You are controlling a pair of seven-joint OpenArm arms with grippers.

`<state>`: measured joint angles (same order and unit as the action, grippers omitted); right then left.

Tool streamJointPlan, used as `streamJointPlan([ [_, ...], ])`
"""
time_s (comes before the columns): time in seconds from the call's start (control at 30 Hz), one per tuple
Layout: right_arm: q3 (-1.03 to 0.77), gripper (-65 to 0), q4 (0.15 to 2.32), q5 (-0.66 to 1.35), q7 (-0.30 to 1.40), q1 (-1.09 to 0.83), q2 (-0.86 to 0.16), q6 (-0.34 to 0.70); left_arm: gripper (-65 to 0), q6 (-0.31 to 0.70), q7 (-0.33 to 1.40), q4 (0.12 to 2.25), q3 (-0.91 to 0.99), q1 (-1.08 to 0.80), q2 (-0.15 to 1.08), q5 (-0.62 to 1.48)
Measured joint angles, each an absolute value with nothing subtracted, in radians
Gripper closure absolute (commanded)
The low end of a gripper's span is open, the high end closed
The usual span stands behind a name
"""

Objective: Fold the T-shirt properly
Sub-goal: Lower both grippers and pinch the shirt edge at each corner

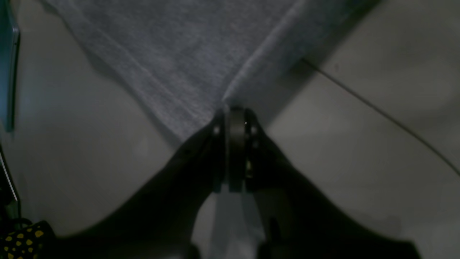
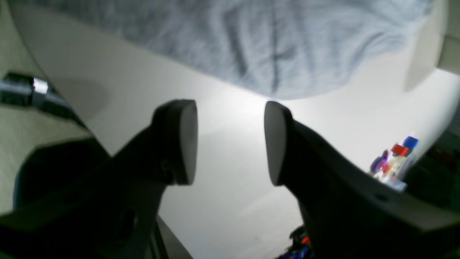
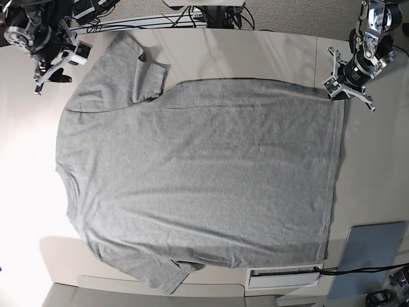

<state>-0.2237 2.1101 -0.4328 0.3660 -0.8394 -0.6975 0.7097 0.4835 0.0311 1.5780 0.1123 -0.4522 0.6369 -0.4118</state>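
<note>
Pale table (image 3: pixel 255 51) carried the shirt (image 3: pixel 198 179), spread flat.
My left gripper (image 1: pixel 235 111) pinched its limp hem corner; my right gripper (image 2: pixel 230 142) gaped empty near the sleeve; soft cloth, best lifted by corners.

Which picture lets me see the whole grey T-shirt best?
The base view: it shows the whole T-shirt spread flat on the table, both sleeves included. The left wrist view shows only one corner pinched in the left gripper. The right wrist view shows just a blurry, wrinkled edge.
</note>
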Motion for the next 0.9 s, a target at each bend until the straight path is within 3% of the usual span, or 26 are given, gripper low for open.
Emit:
streamJointPlan([
  [0.33,0.056,-29.3,1.976,-0.491,0.373,-0.672,-0.699,0.707,0.0,0.479,0.028,1.578,0.112,-0.454,0.637,-0.412],
  [0.77,0.244,-29.1,1.845,-0.5,0.371,-0.466,-0.703,0.658,0.0,0.476,0.028,1.577,0.112,-0.454,0.637,-0.412],
  [0.83,0.261,-24.6,1.845,-0.5,0.382,-0.457,-0.703,0.655,0.0,0.476,0.028,1.577,0.112,-0.454,0.637,-0.412],
  [0.9,0.268,-13.9,1.843,-0.498,0.389,-0.455,-0.703,0.66,0.0,0.476,0.027,1.577,0.112,-0.454,0.637,-0.412],
])
